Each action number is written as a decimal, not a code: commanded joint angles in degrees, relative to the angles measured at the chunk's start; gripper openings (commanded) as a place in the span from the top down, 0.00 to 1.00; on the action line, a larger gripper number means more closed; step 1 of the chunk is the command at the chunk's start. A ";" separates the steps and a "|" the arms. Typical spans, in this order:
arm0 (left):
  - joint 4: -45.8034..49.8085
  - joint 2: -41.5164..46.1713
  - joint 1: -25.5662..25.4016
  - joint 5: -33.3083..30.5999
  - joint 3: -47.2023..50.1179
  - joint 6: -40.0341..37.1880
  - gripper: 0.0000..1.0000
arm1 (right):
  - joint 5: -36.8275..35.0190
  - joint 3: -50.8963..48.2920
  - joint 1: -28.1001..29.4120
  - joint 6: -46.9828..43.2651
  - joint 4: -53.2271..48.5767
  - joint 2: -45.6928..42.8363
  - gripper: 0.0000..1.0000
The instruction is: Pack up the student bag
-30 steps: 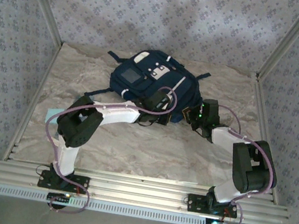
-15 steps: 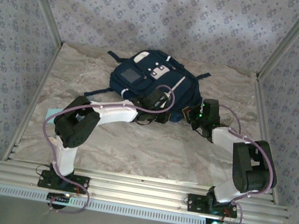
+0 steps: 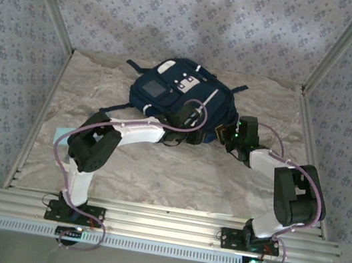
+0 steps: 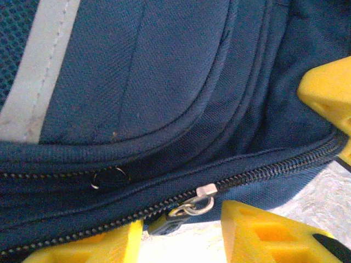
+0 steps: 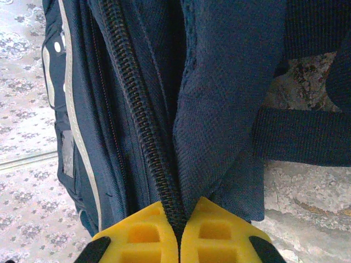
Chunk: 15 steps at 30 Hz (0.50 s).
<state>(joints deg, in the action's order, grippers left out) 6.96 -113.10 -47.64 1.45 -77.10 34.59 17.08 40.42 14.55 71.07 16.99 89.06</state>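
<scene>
Lying in the upper middle of the top view, the navy-blue fabric student bag (image 3: 173, 90) with white stripes and a grey square patch rests flat on the pale marble-patterned table (image 3: 156, 169), with its dark straps spread out to the sides. Both arms reach in to its near edge.

The left gripper (image 4: 181, 238) is at the lower middle of the bag. In the left wrist view its yellow fingers (image 4: 263, 238) stand apart at the bottom of the frame. The small silver zipper pull (image 4: 198, 201) and its dark tab sit in the gap between them, and neither finger clamps it. A closed zipper line runs across the frame just above, and a broad white stripe (image 4: 33, 71) crosses the upper left corner.

The right gripper (image 5: 179, 227) is at the bag's lower right corner. In the right wrist view its two yellow fingers are pressed together at the bottom centre, pinching the bag's fabric edge where the black zipper teeth (image 5: 140, 120) run down into them. A dark webbing strap (image 5: 301, 137) crosses the right side of that frame over the table.
</scene>
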 commanded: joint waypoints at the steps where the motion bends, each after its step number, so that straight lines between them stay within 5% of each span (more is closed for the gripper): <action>1: 2.70 -3.29 0.76 -5.40 -2.88 -0.56 0.59 | 2.09 1.05 0.75 1.26 5.73 -1.34 1.00; 4: 2.22 -3.97 0.94 -5.32 -3.12 -0.67 0.63 | 2.00 1.15 1.16 1.28 5.68 -1.60 1.00; 11: 1.33 -2.45 0.98 -4.68 -2.70 -2.19 1.00 | 1.63 0.59 0.62 1.08 5.77 -1.30 1.00; 15: 2.43 -0.04 1.62 -5.05 -1.06 -2.86 1.00 | 1.21 0.32 -0.35 0.04 5.09 -1.16 1.00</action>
<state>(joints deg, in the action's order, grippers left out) 8.99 -114.85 -47.46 -0.95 -79.02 32.99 15.86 40.34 14.50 71.16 17.67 89.06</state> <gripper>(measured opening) 0.094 0.066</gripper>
